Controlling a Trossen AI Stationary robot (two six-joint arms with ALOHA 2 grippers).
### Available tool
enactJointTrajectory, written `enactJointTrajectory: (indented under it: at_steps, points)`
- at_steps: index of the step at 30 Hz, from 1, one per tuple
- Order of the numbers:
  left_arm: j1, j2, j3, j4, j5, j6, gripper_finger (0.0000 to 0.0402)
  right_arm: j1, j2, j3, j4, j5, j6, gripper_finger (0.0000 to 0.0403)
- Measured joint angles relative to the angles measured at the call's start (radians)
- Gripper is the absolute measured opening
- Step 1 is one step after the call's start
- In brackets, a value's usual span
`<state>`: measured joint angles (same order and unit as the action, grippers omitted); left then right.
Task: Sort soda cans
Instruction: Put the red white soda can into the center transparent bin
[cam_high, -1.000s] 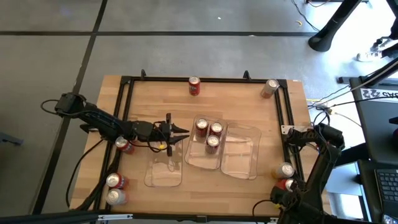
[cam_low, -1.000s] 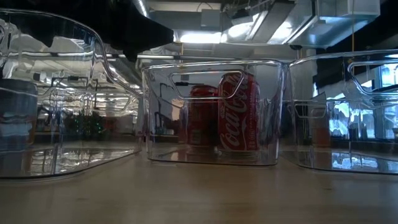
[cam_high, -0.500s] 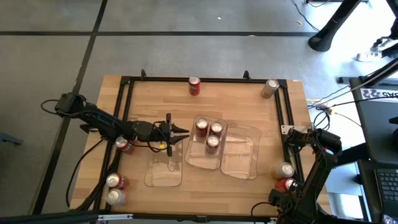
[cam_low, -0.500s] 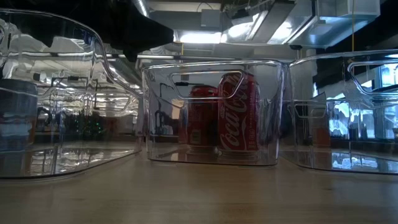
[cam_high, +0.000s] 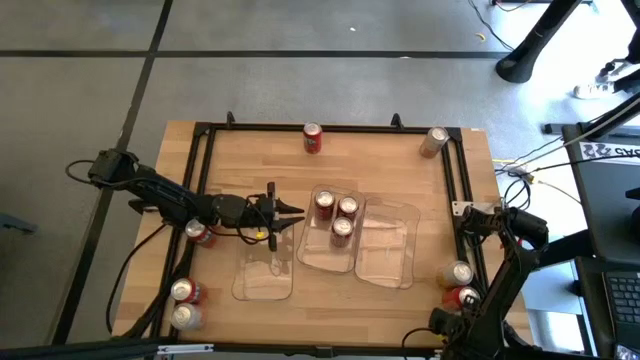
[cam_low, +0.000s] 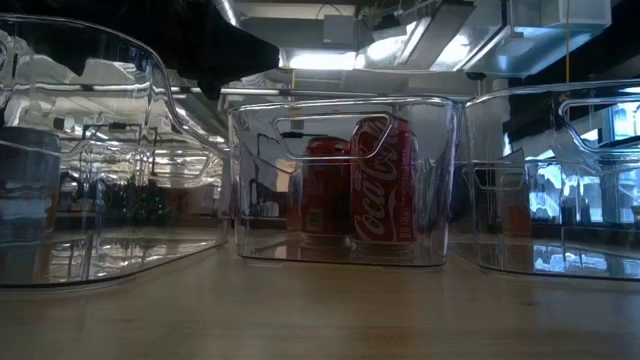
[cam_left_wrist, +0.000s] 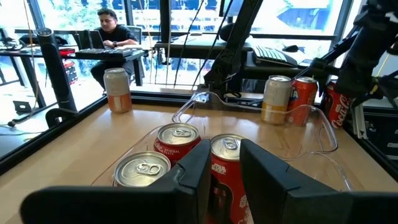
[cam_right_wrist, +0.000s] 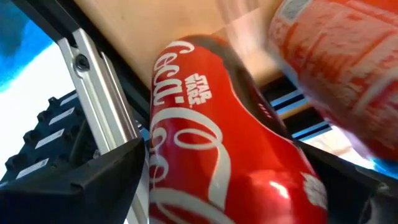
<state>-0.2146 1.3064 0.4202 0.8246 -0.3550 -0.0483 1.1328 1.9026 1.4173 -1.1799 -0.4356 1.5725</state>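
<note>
Soda cans lay scattered over the desk (cam_high: 250, 160), which was a wooden top inside a black frame. At its near left corner two cans (cam_high: 184, 291) (cam_high: 182, 316) stood close together, and a red can (cam_high: 200, 233) stood by the left edge, beside the left arm. The left hand (cam_high: 290, 213) reached level across the middle of the desk, its tips at the left wall of the middle tray (cam_high: 322, 258); its fingers (cam_left_wrist: 193, 177) were nearly together with nothing between them, as the left wrist view showed. Below it lay an empty clear tray (cam_high: 262, 283). The middle tray held three cans (cam_high: 324, 204) (cam_high: 347, 209) (cam_high: 341, 229), grouped at its far end; in the low view a Coca-Cola can (cam_low: 383, 180) showed red through the clear wall. A third clear tray (cam_high: 385, 262) lay just to its right. One red can (cam_high: 313, 137) stood at the far edge near its middle, and a paler can (cam_high: 434, 141) stood at the far right corner. Near the right edge, toward the near corner, a pale can (cam_high: 458, 272) and a red can (cam_high: 460, 295) stood side by side. The right hand (cam_right_wrist: 249, 186) hung at that spot with its fingers wide apart around the red can, apparently not yet closed on it, though its own arm hid it from above.
</note>
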Motion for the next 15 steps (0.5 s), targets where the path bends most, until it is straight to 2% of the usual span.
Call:
enactJointTrajectory:
  at_steps: [4, 10, 15]
  points:
    - [0.0, 0.0, 0.0, 0.0, 0.0, 0.0, 0.0076, 0.0, 0.0, -0.012, 0.009, -0.023, 0.003, 0.0363]
    - [0.0, 0.0, 0.0, 0.002, 0.0, 0.0, 0.0076, -0.002, -0.001, -0.01, 0.005, -0.054, 0.003, 0.0293]
    - [0.0, 0.0, 0.0, 0.002, 0.0, 0.0, 0.0076, -0.016, -0.001, -0.01, 0.005, -0.084, 0.015, 0.0293]
